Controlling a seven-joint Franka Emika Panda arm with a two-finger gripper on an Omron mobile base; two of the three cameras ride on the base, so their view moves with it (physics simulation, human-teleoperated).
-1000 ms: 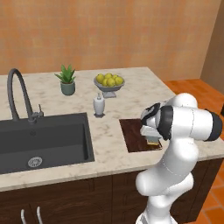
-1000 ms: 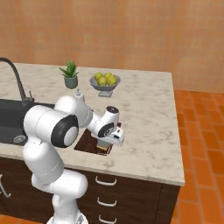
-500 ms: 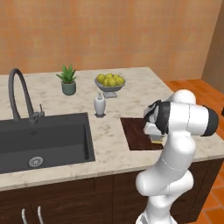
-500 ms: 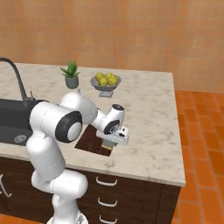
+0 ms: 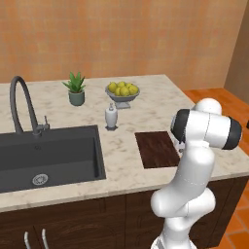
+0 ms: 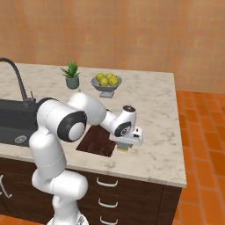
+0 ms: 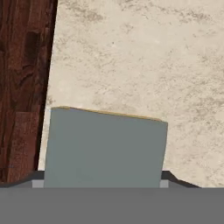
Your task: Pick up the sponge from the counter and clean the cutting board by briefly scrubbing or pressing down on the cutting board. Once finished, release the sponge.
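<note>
Change: claw [image 6: 125, 146] shifted right, off cutting board [image 6: 97, 141], over desk [image 6: 154, 110].
Claw: seemingly clamped on sponge [image 7: 104, 148].
Meaning: release likely next.

Counter [image 5: 146, 104]: beige marble top over dark cabinets. On it, L to R in left base view: potted plant [image 5: 75, 89], soap dispenser [image 5: 111, 116], fruit bowl w/ lemons [image 5: 122, 92], cutting board [image 5: 156, 149] flat nr front edge. Black sink [image 5: 48, 155] set in at left w/ faucet [image 5: 22, 104].
</note>
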